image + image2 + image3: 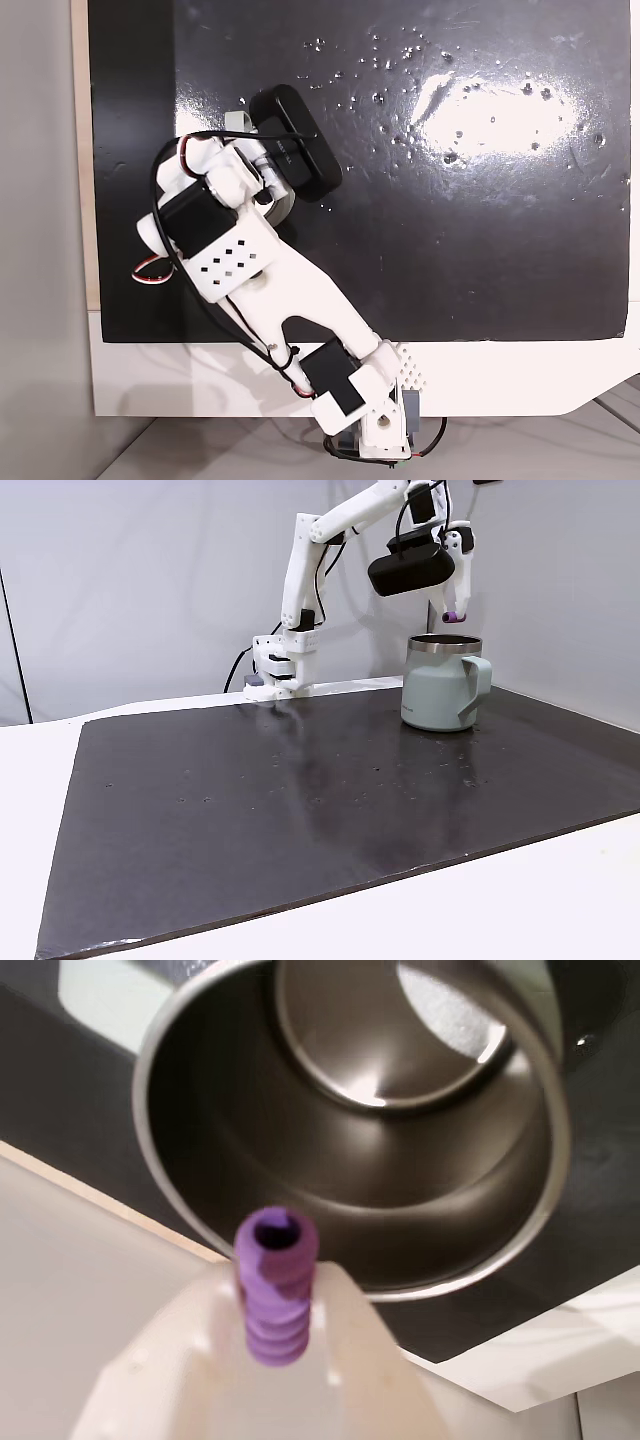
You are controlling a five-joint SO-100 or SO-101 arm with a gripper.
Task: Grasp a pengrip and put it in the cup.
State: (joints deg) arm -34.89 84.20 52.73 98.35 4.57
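1. Above the cup (441, 685) at the right of the side-on fixed view, the gripper (452, 613) hangs with the purple pengrip (452, 614) pinched at its tip, clear of the rim.
2. Seen from the wrist, the pengrip (274, 1285) sits at lower centre, upright against a pale finger (190, 1370), while the cup's mouth (350, 1215) fills the upper frame.
3. Risk: the grip appears to sit over the near rim, not the middle; released here, it could strike the rim and bounce onto the black mat (300, 800).
4. Soft rubber may also cling to a finger when the pinch loosens.
5. Descending could knock the cup.
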